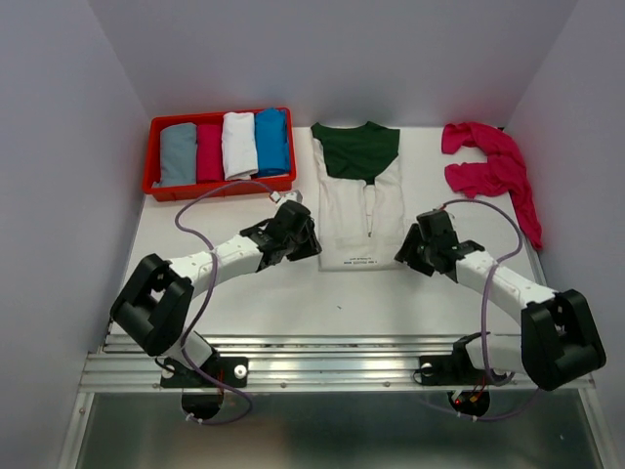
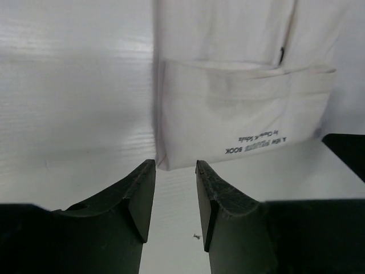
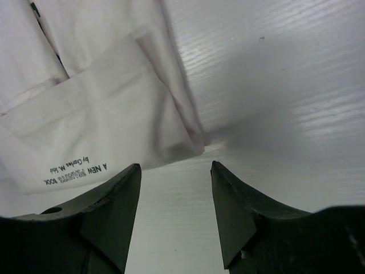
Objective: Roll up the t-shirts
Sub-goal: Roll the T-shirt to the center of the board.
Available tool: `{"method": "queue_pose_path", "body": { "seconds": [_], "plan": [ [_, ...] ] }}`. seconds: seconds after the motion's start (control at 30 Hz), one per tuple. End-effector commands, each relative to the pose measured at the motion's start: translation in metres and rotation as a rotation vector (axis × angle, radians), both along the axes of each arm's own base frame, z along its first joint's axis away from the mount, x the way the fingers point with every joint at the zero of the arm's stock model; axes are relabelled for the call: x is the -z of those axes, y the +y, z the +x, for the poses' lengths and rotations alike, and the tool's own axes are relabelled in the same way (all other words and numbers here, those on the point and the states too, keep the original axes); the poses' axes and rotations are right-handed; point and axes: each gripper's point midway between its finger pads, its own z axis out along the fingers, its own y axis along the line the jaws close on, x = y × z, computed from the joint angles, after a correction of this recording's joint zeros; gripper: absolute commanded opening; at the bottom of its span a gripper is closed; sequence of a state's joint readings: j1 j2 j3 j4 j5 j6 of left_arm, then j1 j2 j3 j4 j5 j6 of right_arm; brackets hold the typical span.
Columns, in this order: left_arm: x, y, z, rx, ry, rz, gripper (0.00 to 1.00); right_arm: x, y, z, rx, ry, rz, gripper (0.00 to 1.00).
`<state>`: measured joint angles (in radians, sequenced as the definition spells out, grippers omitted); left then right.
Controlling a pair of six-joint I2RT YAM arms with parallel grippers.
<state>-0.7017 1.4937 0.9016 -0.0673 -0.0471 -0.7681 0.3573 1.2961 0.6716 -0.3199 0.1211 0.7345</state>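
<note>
Tee (image 1: pixel 344 220) hem corners just clear of left pincer (image 2: pixel 175 165), right pincer (image 3: pixel 175 165).

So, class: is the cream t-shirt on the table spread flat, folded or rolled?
Folded, not rolled: the cream t-shirt lies as a narrow strip, sides tucked in, its near end turned over once into a flat flap.
</note>
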Motion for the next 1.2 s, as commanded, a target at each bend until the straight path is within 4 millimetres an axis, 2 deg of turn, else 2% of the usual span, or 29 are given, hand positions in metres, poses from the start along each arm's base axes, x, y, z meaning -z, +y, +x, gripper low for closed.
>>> {"method": "queue_pose_path", "body": {
  "seconds": [0.0, 0.23, 0.5, 0.73, 0.87, 0.9, 0.97, 1.0, 1.03, 1.07, 1.17],
  "plan": [
    [0.022, 0.005, -0.012, -0.047, 0.073, 0.014, 0.46, -0.013, -0.006, 0.0, 0.056, -0.072, 0.11, 0.58],
    [0.033, -0.006, -0.017, -0.075, 0.095, -0.097, 0.5, 0.005, -0.007, -0.003, 0.066, -0.044, 0.145, 0.57],
    [0.05, -0.02, -0.03, -0.019, 0.154, -0.173, 0.55, 0.014, -0.004, -0.001, 0.06, -0.023, 0.179, 0.53],
    [0.062, -0.027, -0.029, -0.003, 0.178, -0.176, 0.52, 0.02, -0.006, -0.003, 0.068, -0.013, 0.173, 0.45],
    [0.063, -0.027, -0.027, -0.011, 0.177, -0.168, 0.44, 0.022, -0.006, -0.004, 0.071, -0.011, 0.173, 0.38],
    [0.064, -0.026, -0.026, -0.014, 0.176, -0.162, 0.37, 0.022, -0.006, -0.004, 0.071, -0.011, 0.173, 0.36],
    [0.065, -0.026, -0.024, -0.019, 0.178, -0.151, 0.27, 0.023, -0.006, -0.004, 0.07, -0.009, 0.173, 0.24],
    [0.065, -0.025, -0.023, -0.025, 0.175, -0.146, 0.14, 0.023, -0.006, -0.004, 0.069, -0.01, 0.173, 0.19],
    [0.065, -0.025, -0.022, -0.025, 0.176, -0.139, 0.08, 0.023, -0.005, -0.005, 0.067, -0.012, 0.176, 0.06],
    [0.064, -0.025, -0.022, -0.026, 0.175, -0.138, 0.0, 0.022, -0.005, -0.005, 0.066, -0.013, 0.177, 0.01],
    [0.06, -0.025, -0.022, -0.021, 0.17, -0.136, 0.0, 0.017, -0.004, -0.01, 0.053, -0.029, 0.191, 0.01]
  ]
}}
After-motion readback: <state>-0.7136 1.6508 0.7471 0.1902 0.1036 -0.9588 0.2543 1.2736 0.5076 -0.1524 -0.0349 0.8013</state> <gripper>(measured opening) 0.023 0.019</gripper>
